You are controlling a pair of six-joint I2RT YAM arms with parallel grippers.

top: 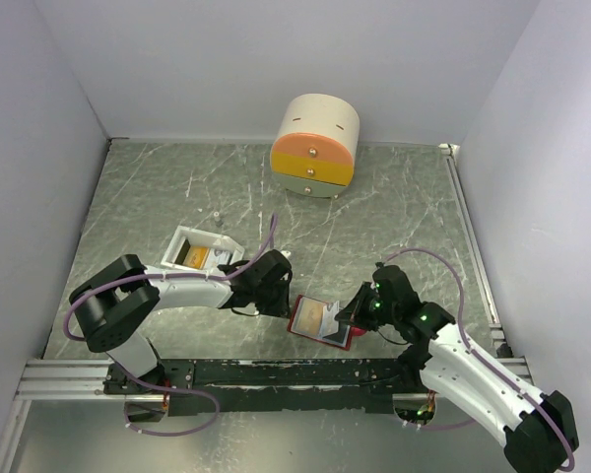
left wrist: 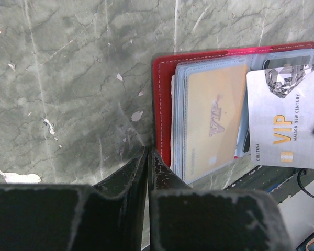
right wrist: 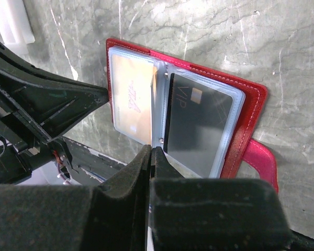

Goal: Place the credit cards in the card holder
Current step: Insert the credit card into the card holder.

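Red card holder (right wrist: 254, 104) (white card (left wrist: 285, 120) above)

Overhead camera looks steeply down, taking in the whole table (top: 394, 197); both wrist cameras sit close, facing the open card holder (left wrist: 162, 104) from opposite sides.

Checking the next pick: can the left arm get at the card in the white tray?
Probably yes. The white tray lies open-topped beside the left arm, the orange card uncovered. The left gripper, shut by the red wallet, must back off and open.
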